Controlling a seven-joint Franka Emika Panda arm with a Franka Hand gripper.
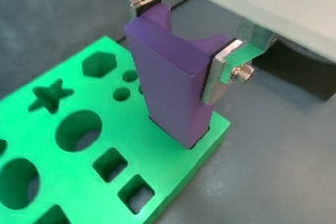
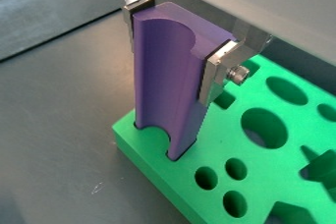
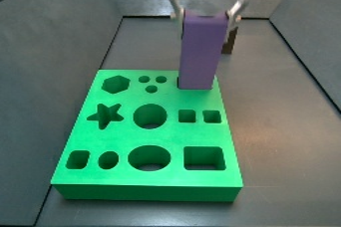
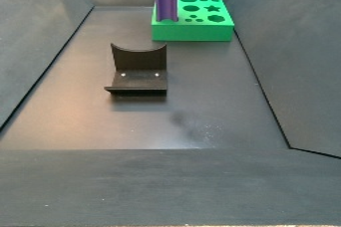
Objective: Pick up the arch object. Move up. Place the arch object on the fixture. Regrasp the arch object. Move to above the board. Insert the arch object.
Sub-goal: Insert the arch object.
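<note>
- While it stands upright with its lower end at the far edge of the board point(image 3: 127, 166), the purple arch object point(image 3: 201, 50) appears to be going into its cut-out, the curved groove showing along one long face in a wrist view point(image 2: 184, 56).
- Clamped on the piece's upper end, the gripper point(image 1: 184, 33) presses a silver finger point(image 1: 223, 71) against each side, holding it vertical, presumably so it slides straight down.
- Star, hexagon, circle and square cut-outs on the green board lie open nearer the camera in a side view.
- Well apart on the dark floor, the fixture point(image 4: 138, 69) stands bare.
</note>
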